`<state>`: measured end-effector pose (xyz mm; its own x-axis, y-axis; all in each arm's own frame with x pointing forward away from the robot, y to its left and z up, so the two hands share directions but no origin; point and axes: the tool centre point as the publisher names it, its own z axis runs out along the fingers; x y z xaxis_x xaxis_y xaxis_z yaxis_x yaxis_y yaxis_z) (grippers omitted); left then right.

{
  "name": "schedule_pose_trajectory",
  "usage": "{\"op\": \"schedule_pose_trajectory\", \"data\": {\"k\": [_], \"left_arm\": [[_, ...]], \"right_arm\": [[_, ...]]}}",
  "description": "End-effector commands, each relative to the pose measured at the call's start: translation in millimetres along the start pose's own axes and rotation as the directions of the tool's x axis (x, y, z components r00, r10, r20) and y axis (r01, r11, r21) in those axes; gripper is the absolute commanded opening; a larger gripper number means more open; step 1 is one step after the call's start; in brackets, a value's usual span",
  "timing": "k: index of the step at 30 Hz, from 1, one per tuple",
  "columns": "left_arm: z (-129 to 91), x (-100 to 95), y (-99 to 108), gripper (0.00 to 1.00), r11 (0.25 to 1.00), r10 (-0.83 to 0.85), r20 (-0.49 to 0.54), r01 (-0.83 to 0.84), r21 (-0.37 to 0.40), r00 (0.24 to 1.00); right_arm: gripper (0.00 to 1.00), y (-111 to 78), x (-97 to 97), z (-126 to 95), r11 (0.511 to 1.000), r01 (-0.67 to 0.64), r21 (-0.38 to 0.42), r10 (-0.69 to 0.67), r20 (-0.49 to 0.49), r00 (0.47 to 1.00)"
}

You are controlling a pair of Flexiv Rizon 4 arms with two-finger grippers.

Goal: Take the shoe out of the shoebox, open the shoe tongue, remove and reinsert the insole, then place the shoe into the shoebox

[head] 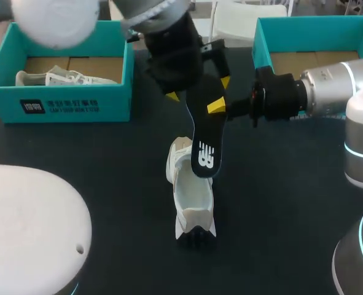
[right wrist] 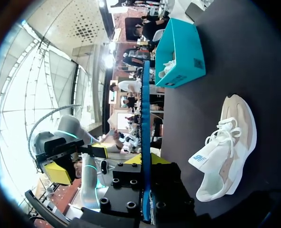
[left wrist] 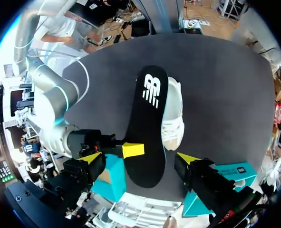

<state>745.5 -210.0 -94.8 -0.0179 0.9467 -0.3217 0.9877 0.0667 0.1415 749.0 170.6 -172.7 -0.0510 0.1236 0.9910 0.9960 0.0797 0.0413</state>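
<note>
Insole (head: pixel 204 132) above shoe (head: pixel 190 196), 2 shoeboxes (head: pixel 64 101) behind

Insole (head: pixel 204 132) above shoe (head: pixel 190 198) on table (head: pixel 107 153)

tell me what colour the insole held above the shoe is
The insole is black with a white logo; best seen in the left wrist view.

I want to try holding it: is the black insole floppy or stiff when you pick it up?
Probably springy, not floppy: the insole, pinched only toward one end by the right gripper, looks straight, not drooping. Edge-on in the right wrist view it looks very thin, so it's likely light and would bend if squeezed.
</note>
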Motion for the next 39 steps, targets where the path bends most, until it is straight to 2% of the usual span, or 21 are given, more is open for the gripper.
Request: {"op": "schedule_pose_trajectory", "data": {"k": [1, 12, 39], "left_arm": [[4.5, -6.9, 5.4, 1.00, 1.000, -0.002, -0.234, 0.006, 0.015, 0.972], [10.7, -4.8, 2.4, 1.00, 0.999, 0.029, -0.215, -0.021, 0.040, 0.976], [12.5, -8.5, 4.2, 1.00, 0.999, 0.032, -0.195, -0.026, 0.035, 0.980]], "right_arm": [[0.00, 1.8, 0.4, 0.6, 1.000, 0.000, 0.002, 0.000, 0.001, 1.000], [0.00, 2.3, 2.0, -1.1, 1.000, -0.001, 0.004, 0.001, 0.010, 1.000], [0.00, 4.9, 1.1, 2.4, 1.000, -0.010, 0.017, 0.011, -0.022, 1.000]]}}
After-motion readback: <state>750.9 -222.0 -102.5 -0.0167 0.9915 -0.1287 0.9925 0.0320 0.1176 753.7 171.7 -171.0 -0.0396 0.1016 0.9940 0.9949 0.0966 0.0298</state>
